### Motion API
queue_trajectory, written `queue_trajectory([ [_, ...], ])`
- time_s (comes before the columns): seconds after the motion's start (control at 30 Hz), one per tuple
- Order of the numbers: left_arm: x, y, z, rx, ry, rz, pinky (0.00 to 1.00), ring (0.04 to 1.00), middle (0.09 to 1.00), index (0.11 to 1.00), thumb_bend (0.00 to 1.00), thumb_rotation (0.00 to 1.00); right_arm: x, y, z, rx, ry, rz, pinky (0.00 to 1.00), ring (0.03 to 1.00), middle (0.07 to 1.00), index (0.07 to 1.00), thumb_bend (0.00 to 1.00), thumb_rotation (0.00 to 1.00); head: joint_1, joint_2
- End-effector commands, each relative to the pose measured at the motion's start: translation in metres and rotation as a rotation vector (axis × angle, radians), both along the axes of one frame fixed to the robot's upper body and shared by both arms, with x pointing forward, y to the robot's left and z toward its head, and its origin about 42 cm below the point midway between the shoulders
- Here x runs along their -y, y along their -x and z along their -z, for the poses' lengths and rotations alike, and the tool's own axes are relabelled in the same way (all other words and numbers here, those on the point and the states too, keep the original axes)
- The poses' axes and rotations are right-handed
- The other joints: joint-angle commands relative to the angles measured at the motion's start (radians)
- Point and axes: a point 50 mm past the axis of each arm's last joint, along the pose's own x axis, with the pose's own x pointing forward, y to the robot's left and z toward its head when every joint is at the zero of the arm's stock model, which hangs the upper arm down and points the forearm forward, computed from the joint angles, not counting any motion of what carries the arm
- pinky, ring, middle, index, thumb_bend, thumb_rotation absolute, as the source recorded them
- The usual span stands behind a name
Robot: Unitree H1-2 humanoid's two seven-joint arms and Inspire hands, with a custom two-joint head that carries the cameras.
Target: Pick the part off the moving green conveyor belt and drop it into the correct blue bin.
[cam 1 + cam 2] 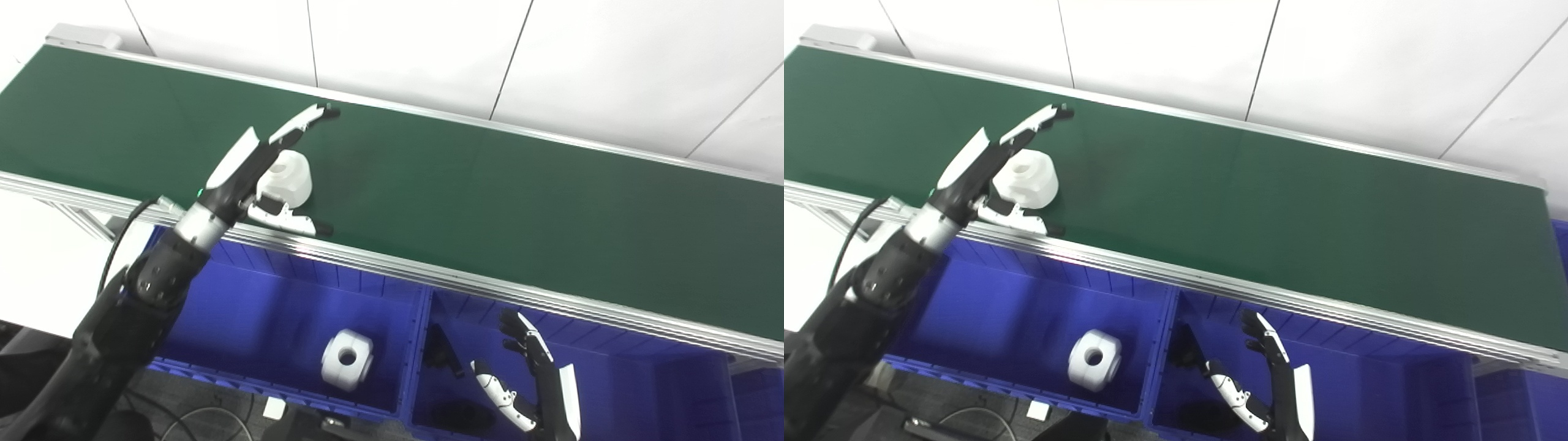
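A white round part point(288, 178) with a hole on top sits on the green conveyor belt point(490, 202) near its front rail. My left hand point(257, 177) is open around it, fingers stretched over its far side and thumb along its near side; I cannot tell if they touch it. It also shows in the right eye view point(1029, 176). My right hand point(533, 380) is open and empty, low over the right blue bin point(643, 392). The left blue bin point(257, 318) holds one similar white part point(347, 359).
The belt's aluminium front rail point(490, 288) runs between the belt and the bins. Dark parts point(444, 352) lie in the right bin. Cables and a black object lie on the floor below the left bin. A white wall stands behind the belt.
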Motion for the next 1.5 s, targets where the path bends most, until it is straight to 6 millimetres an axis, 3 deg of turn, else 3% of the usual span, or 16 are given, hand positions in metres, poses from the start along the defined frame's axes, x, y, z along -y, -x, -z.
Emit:
queue_trajectory([
  [0.0, -0.008, -0.020, -0.019, 0.068, -0.056, 0.005, 0.92, 0.958, 0.976, 0.905, 0.69, 0.24, -0.002, -0.002, -0.007, 0.069, -0.036, -0.004, 0.73, 0.808, 0.828, 0.838, 0.60, 0.43, -0.001, 0.000],
  [0.17, -0.011, -0.045, -0.019, 0.046, -0.147, -0.011, 0.84, 0.932, 0.978, 0.894, 0.72, 0.17, -0.001, -0.001, -0.007, 0.070, -0.031, -0.004, 0.74, 0.810, 0.827, 0.839, 0.59, 0.42, -0.007, -0.004],
  [0.3, -0.010, -0.058, -0.017, 0.037, -0.246, -0.030, 0.95, 0.967, 0.978, 0.881, 0.75, 0.20, -0.001, -0.001, -0.006, 0.070, -0.032, -0.001, 0.74, 0.804, 0.819, 0.831, 0.60, 0.41, -0.007, -0.004],
  [0.53, -0.008, -0.079, -0.004, -0.009, -0.341, -0.035, 1.00, 0.975, 0.961, 0.861, 0.80, 0.14, 0.001, 0.001, -0.007, 0.072, -0.020, -0.007, 0.73, 0.806, 0.824, 0.837, 0.61, 0.44, -0.013, -0.004],
  [0.83, 0.003, -0.072, 0.008, -0.228, -0.358, 0.045, 1.00, 0.993, 0.974, 0.875, 0.85, 0.10, 0.006, 0.002, -0.007, 0.068, -0.028, 0.002, 0.73, 0.807, 0.823, 0.836, 0.60, 0.41, -0.013, 0.004],
  [1.03, 0.005, -0.064, 0.011, -0.404, -0.363, 0.086, 1.00, 0.983, 0.969, 0.867, 0.83, 0.01, 0.006, 0.001, -0.008, 0.066, -0.036, -0.002, 0.73, 0.812, 0.826, 0.839, 0.59, 0.40, -0.011, 0.012],
  [1.13, 0.006, -0.061, 0.011, -0.500, -0.367, 0.120, 0.86, 0.937, 0.939, 0.849, 0.80, 0.00, 0.006, 0.000, -0.009, 0.069, -0.032, -0.002, 0.74, 0.814, 0.827, 0.839, 0.59, 0.41, -0.013, 0.017],
  [1.23, 0.008, -0.059, 0.014, -0.578, -0.358, 0.162, 0.72, 0.794, 0.804, 0.755, 0.73, 0.00, 0.005, 0.000, -0.009, 0.069, -0.037, -0.004, 0.75, 0.816, 0.827, 0.840, 0.59, 0.40, -0.014, 0.022],
  [1.47, 0.015, -0.052, 0.012, -0.734, -0.377, 0.188, 0.59, 0.673, 0.716, 0.712, 0.69, 0.00, 0.006, 0.000, -0.011, 0.074, -0.041, 0.004, 0.74, 0.810, 0.823, 0.836, 0.59, 0.40, -0.012, 0.030],
])
